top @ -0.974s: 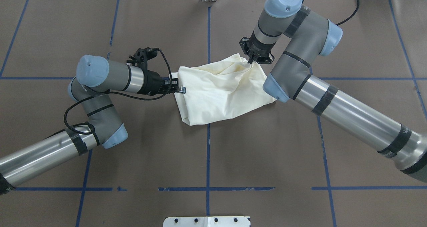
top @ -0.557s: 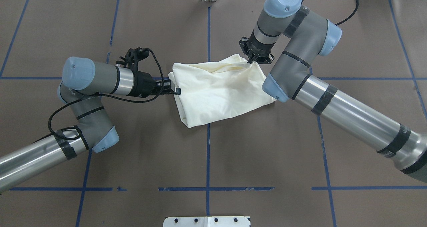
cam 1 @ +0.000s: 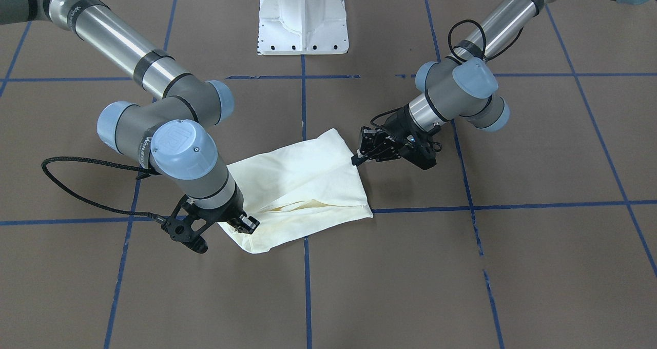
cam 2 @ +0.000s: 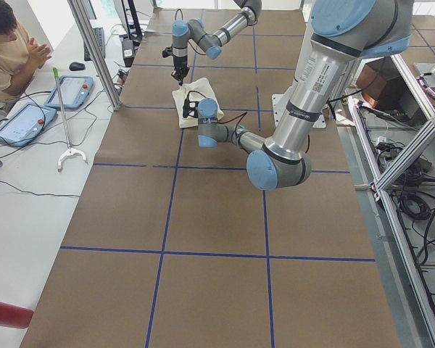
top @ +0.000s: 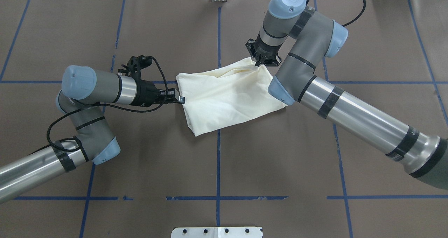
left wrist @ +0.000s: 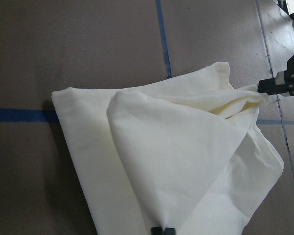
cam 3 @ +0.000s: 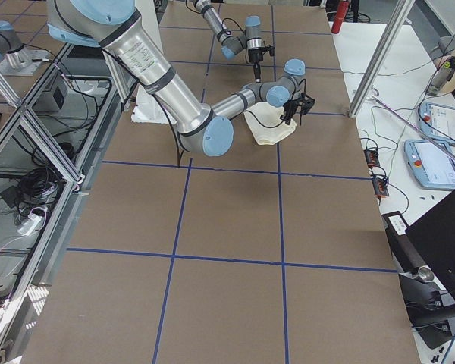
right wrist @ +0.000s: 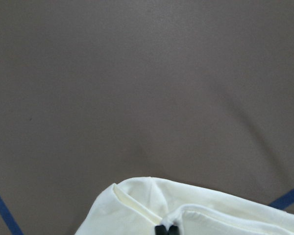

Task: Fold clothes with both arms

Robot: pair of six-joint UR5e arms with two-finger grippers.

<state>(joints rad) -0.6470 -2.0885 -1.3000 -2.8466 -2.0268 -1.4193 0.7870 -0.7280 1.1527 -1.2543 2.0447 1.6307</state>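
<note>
The T-shirt (top: 227, 98) lies partly folded near the middle of the table (top: 280, 161), somewhat toward the edge far from the robot. It forms a rough cream-white quadrilateral of several layers, and no print shows.

Handling, as judged:
- The fabric is thin, limp and light. It offers no stiffness and will sag wherever it is not supported.
- It is likely to slide readily over the brown table covering, so any pull drags the whole bundle.
- The layers separate easily, so a pinch may catch only the top one.

Recommended hold: corners and hemmed edges, two points well apart, so that the span between them stays taut.

The left gripper (top: 181, 99) is clenched on the edge of the T-shirt facing the table's left end, just below its far corner. The left wrist view shows the fingertips (left wrist: 161, 229) closed with cloth between them.

The right gripper (top: 259, 63) is clenched on the far corner toward the table's right end. The fabric gathers into creases that run up to this pinch.

Blue tape lines (top: 218, 168) cross beneath the garment.
</note>
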